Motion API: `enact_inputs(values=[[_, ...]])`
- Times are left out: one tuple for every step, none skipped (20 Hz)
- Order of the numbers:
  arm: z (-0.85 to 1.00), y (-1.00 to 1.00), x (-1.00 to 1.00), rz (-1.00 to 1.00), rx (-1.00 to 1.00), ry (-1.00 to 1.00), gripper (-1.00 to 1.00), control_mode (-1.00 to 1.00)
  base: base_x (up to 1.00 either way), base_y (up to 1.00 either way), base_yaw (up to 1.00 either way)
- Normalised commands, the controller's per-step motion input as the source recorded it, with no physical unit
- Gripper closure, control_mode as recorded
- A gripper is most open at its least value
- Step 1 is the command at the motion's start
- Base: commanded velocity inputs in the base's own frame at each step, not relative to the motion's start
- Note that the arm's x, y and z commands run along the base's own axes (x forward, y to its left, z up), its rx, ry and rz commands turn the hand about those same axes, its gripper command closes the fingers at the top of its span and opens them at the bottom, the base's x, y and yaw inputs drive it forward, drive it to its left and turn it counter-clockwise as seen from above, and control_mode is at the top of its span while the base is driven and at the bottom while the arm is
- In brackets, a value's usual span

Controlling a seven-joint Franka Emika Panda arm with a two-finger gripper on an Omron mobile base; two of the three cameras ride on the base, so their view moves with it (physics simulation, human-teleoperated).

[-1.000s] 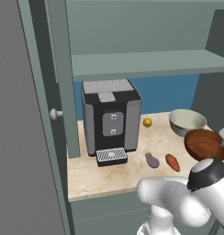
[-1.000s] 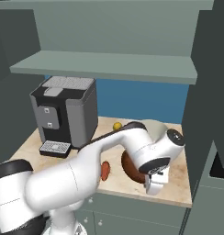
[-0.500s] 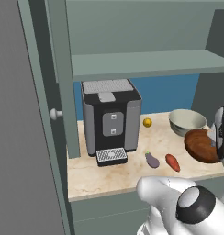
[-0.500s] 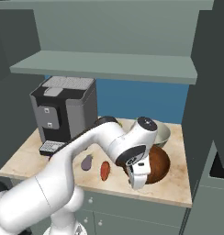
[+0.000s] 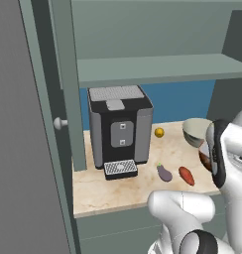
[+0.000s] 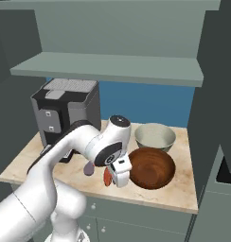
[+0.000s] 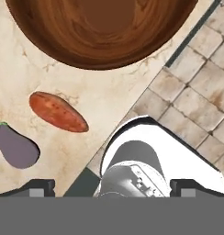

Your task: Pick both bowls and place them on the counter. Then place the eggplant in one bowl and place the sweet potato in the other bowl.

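Both bowls stand on the counter point(image 6: 183, 191): the dark reddish-brown wooden bowl point(image 6: 151, 168) in front, the grey-beige bowl point(image 6: 155, 136) behind it. My gripper point(image 6: 119, 179) hangs open and empty just left of the wooden bowl, over the counter's front edge. In the hand view the wooden bowl point(image 7: 102, 32) is at the top, with the sweet potato point(image 7: 58, 111) and eggplant point(image 7: 15, 147) lying on the counter at the left; the gripper point(image 7: 113, 186) holds nothing. From the left base view the eggplant point(image 5: 164, 172) and sweet potato point(image 5: 186, 175) lie side by side, and the grey-beige bowl point(image 5: 196, 131) is behind them.
A black coffee machine point(image 5: 120, 131) stands at the counter's left, a small yellow ball point(image 5: 159, 132) beside it near the blue back wall. A grey-green shelf point(image 6: 108, 68) hangs above. A cabinet door point(image 5: 29, 124) stands open at the left. Tiled floor point(image 7: 196, 96) lies below the counter edge.
The hand has swung from the wooden bowl's right side across to its left front, staying open. The wooden bowl rests on the counter.
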Motion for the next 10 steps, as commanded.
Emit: enact_inputs(values=[[0.00, 0.59, 0.27, 0.21, 0.00, 0.04, -1.00, -1.00, 0.00, 0.00, 0.00], [0.00, 0.58, 0.25, 0.21, 0.00, 0.04, -1.00, -1.00, 0.00, 0.00, 0.00], [0.00, 0.56, 0.20, 0.22, 0.00, 0.05, -1.00, -1.00, 0.00, 0.00, 0.00], [0.00, 0.52, 0.20, 0.23, 0.00, 0.09, -1.00, -1.00, 0.00, 0.00, 0.00], [0.00, 0.49, 0.20, 0.23, 0.00, 0.12, -1.00, -1.00, 0.00, 0.00, 0.00], [-0.04, 0.41, 0.27, 0.24, 0.00, 0.12, -1.00, -1.00, 0.00, 0.00, 0.00], [-0.06, 0.35, 0.24, 0.24, 0.00, 0.09, -1.00, -1.00, 0.00, 0.00, 0.00], [-0.14, 0.26, 0.27, 0.23, 0.00, 0.13, -1.00, -1.00, 0.00, 0.00, 0.00], [-0.19, 0.21, 0.26, 0.23, 0.00, 0.12, -1.00, -1.00, 0.00, 0.00, 0.00], [-0.30, 0.15, 0.24, 0.22, 0.00, 0.09, -1.00, -1.00, 0.00, 0.00, 0.00]])
